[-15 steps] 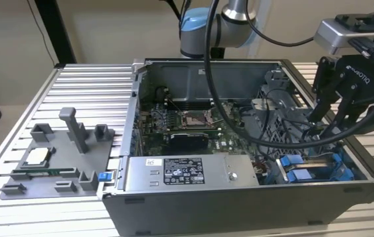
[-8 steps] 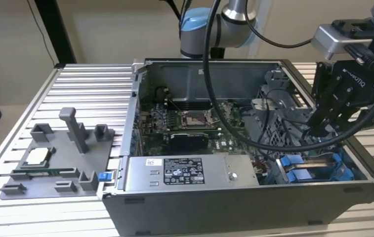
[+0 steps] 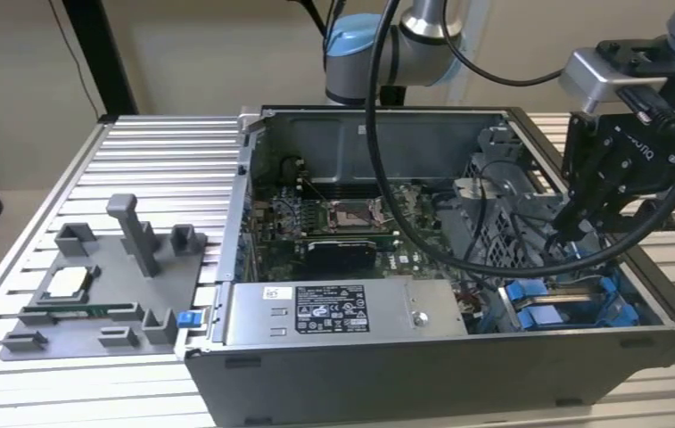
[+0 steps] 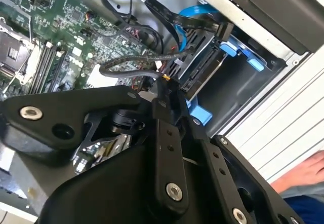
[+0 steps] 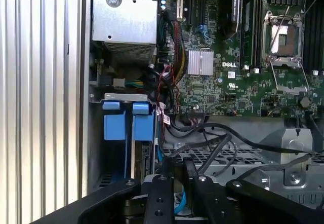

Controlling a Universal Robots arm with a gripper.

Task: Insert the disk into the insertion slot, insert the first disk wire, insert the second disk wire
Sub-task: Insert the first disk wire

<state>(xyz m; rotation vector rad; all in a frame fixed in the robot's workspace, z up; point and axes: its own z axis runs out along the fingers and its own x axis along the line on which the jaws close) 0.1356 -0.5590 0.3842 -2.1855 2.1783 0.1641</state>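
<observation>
Ribbed metal table [image 3: 28, 178] bears an open computer case [image 3: 432, 374]. The disk [image 5: 144, 130] sits slotted at the exterior view's near right, with the gripper [image 4: 164, 84] over it; it is closed. The second wrist view adds a person's hand [image 4: 306, 171].

A plain cream wall [image 3: 194, 53] stands behind a ribbed aluminium table [image 3: 170, 169], evenly lit. A black upright post [image 3: 97, 53] rises at the table's far corner, toward the exterior view's left.
</observation>
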